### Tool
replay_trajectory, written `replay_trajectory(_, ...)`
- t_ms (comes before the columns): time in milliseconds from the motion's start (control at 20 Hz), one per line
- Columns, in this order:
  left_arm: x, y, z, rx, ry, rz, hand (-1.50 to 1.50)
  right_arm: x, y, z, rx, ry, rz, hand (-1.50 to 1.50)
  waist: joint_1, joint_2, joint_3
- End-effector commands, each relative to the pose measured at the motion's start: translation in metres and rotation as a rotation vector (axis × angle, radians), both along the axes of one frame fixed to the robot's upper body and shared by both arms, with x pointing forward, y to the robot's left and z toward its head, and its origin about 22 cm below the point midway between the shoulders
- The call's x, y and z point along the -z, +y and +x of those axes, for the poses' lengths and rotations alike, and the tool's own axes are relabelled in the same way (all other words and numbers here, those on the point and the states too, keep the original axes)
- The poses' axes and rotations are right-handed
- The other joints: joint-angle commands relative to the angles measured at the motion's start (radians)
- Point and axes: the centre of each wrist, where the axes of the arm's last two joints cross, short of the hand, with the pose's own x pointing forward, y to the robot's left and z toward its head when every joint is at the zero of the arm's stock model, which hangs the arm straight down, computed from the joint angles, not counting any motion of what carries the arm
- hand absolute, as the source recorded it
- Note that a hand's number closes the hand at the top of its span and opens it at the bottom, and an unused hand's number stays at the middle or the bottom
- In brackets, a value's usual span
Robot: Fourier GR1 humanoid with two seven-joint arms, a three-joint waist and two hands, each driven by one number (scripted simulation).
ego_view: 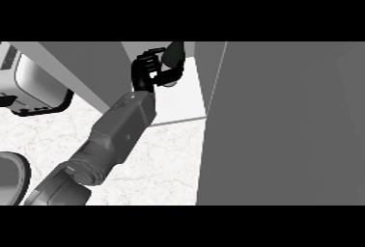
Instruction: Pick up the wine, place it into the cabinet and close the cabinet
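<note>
The wine bottle point(174, 52) is dark and shows at the top of the head view, inside the open cabinet, above its white shelf floor point(182, 103). My left hand point(148, 67) is curled round the bottle and hides most of it. The grey forearm runs up to it from the lower left. The cabinet's grey door point(285, 120) stands open and fills the right side of the view. My right hand does not show.
A rounded silver appliance with a black base point(35, 87) stands on the marble counter point(167, 159) at the left. A dark round rim point(13, 178) shows at the lower left edge. The cabinet's grey side wall point(92, 67) rises left of the hand.
</note>
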Motion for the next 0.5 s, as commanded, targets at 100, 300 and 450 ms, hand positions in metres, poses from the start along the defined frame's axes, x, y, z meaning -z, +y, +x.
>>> replay_trajectory(100, -0.004, 0.029, 0.007, -0.056, -0.026, 0.271, 1.5, 0.0, -0.001, -0.002, -0.019, -0.011, 0.001, -1.5, -0.011, 0.012, 0.002)
replay_trajectory(300, -0.002, 0.044, 0.007, -0.102, -0.022, 0.337, 1.5, 0.0, 0.002, -0.008, -0.033, -0.019, -0.001, -1.5, -0.01, 0.008, -0.001)
replay_trajectory(450, 0.007, 0.054, 0.003, -0.135, -0.008, 0.422, 1.5, 0.001, 0.001, -0.006, -0.038, -0.026, 0.005, -1.5, -0.014, 0.015, 0.0)
